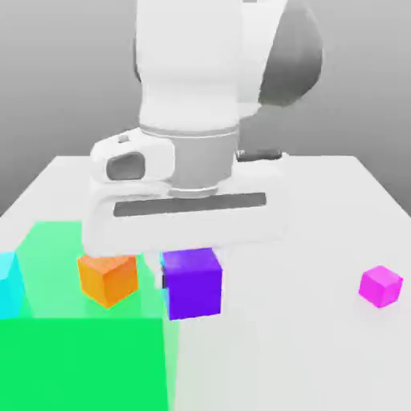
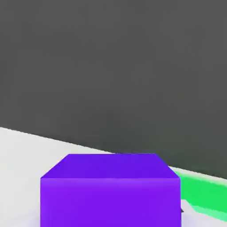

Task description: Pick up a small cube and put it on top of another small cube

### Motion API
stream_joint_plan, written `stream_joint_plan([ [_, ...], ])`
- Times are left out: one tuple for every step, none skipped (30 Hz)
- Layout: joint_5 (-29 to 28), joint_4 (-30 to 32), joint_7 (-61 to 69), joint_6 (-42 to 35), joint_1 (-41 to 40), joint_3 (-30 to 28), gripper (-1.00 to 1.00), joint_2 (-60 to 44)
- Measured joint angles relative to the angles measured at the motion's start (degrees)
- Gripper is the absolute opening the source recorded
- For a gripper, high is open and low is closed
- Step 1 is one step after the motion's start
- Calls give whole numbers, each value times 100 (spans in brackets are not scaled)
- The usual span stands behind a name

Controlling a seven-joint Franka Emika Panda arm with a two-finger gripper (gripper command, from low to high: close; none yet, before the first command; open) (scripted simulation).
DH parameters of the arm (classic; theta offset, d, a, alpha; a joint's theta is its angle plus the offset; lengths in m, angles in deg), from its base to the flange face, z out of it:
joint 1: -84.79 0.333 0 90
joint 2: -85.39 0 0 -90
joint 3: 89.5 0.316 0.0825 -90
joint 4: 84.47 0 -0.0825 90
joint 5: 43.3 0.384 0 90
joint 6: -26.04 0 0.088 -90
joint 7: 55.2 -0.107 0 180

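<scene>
Violet cube (image 1: 193,282), the small cube of the task, hangs under the hand of the arm, clenched in the claw (image 1: 191,269), whose jaws are shut on its sides. In the exterior view it sits just beside the orange cube (image 1: 107,278), towards that view's right, with a thin gap between the two; whether its base rests on the white table (image 1: 321,353) or is lifted just clear cannot be told. The hand view shows the same violet cube (image 2: 111,195) close up, its top face level. A magenta cube (image 1: 380,286) lies well apart at the exterior view's right. A large solid green block (image 1: 80,361) and a cyan one (image 1: 10,285) occupy the near corner at the exterior view's left. Risks from here, as a judgement: the carried cube may clip the orange neighbour and knock it aside; a release off-centre over the chosen base cube could let it tip and slide off.
</scene>
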Motion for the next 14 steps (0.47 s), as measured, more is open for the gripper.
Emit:
stream_joint_plan([
  [35, -157, -60, -168, -78, -122, -100, -42],
  [74, -319, -109, -347, -208, -249, -100, -91],
  [119, -503, -136, -553, -433, -354, -100, -142],
  [169, -735, -120, -822, -670, -500, -100, -200],
  [231, -1046, -68, -1183, -936, -628, -100, -274],
  [267, -1291, 67, -1502, -1094, -686, -100, -286],
  [308, -1345, 171, -1571, -1121, -689, -100, -319],
  [358, -1286, 245, -1482, -1126, -684, -100, -382],
  [416, -1170, 305, -1314, -1135, -682, -100, -459],
  [477, -1025, 358, -1105, -1147, -677, -100, -543],
  [511, -944, 387, -988, -1154, -675, 100, -590],
  [511, -944, 387, -988, -1154, -675, 100, -590],
  [511, -944, 387, -988, -1154, -675, 100, -590],
  [511, -944, 387, -988, -1154, -675, 100, -590],
])
